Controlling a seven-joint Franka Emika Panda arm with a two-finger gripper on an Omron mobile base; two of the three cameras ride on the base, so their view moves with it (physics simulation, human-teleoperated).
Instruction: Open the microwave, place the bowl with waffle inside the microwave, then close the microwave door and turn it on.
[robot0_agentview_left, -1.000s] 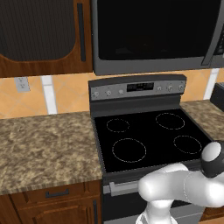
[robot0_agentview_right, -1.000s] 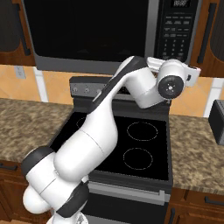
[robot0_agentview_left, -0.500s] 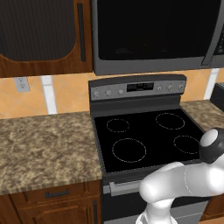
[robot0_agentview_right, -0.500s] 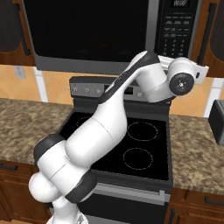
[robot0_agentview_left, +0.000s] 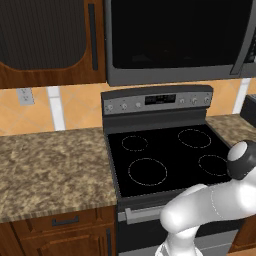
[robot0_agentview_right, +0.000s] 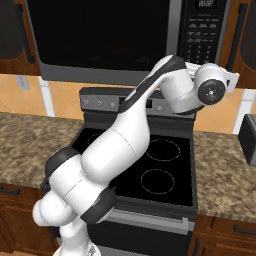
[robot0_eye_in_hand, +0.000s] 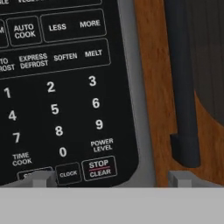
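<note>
The large dark grey-framed microwave (robot0_agentview_left: 180, 40) with its black glass front hangs above the black-topped stove (robot0_agentview_left: 165, 155), and its wide black glass microwave door (robot0_agentview_right: 100, 35) stands closed, flush with the frame. To the right of the door sits the black keypad panel (robot0_eye_in_hand: 57, 92) with white digits and labelled keys such as POWER LEVEL, CLOCK and STOP CLEAR.

The white arm reaches up and to the right, so that its hand is level with the lower part of the keypad in the right base view. The claw (robot0_eye_in_hand: 109, 179) faces the panel closely; its two fingertips (robot0_eye_in_hand: 41, 178) stand wide apart, one just left of the CLOCK key, the other under the wooden cabinet door, and nothing is between them. The claw holds nothing, and whether it touches the panel cannot be told.

Just right of the microwave's grey edge is a reddish-brown wooden cabinet door (robot0_eye_in_hand: 155, 87) with a dark vertical bar handle (robot0_eye_in_hand: 181, 87).

Speckled brown granite tabletop (robot0_agentview_left: 50, 165) runs on both sides of the stove.
</note>
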